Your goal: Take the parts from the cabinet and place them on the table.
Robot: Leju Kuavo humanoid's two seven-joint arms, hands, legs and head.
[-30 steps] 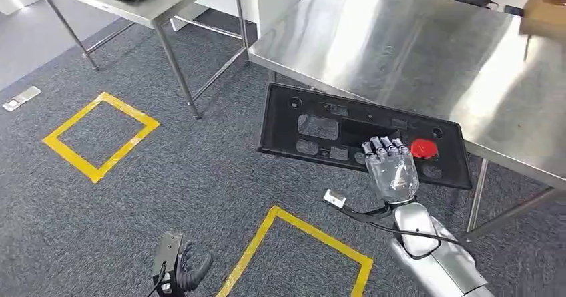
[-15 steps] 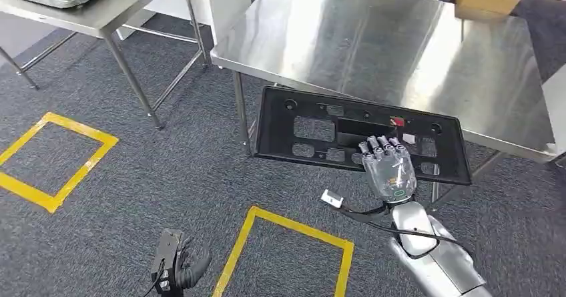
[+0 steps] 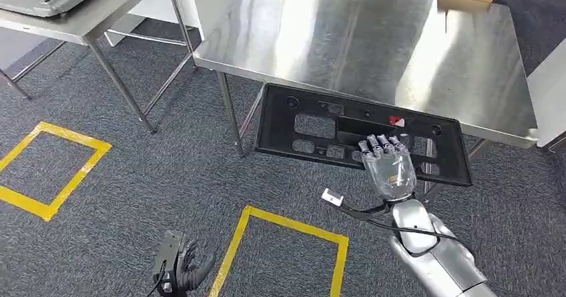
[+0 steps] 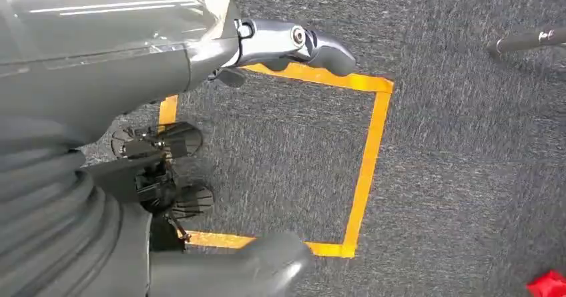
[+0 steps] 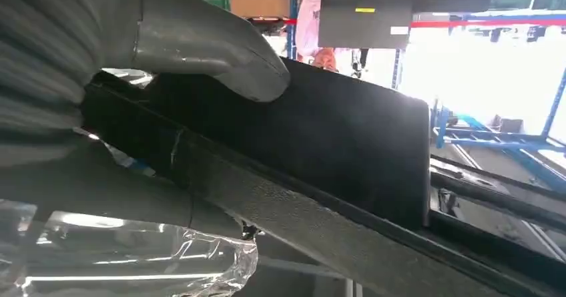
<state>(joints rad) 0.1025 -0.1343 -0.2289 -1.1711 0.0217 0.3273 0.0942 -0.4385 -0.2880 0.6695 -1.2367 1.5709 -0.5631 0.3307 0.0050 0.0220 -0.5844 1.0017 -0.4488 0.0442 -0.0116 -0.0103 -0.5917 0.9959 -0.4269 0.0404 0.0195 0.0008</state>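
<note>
One robot hand, the left hand (image 3: 183, 270), hangs low over grey carpet (image 3: 133, 177) and yellow floor tape (image 3: 287, 222), fingers loosely curled around nothing; ahead, the right hand (image 3: 387, 167) grips the near edge of a long black panel (image 3: 314, 127), held flat in the air just short of the steel table (image 3: 360, 37). Gripped off-centre, the panel could tip or clip the table's edge as it goes up

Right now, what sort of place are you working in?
Probably a factory or workshop test area. Bare stainless-steel work tables stand on grey carpet marked with yellow tape squares, and my right hand holds a long black plastic panel with cut-outs, seemingly a moulded industrial part.
</note>
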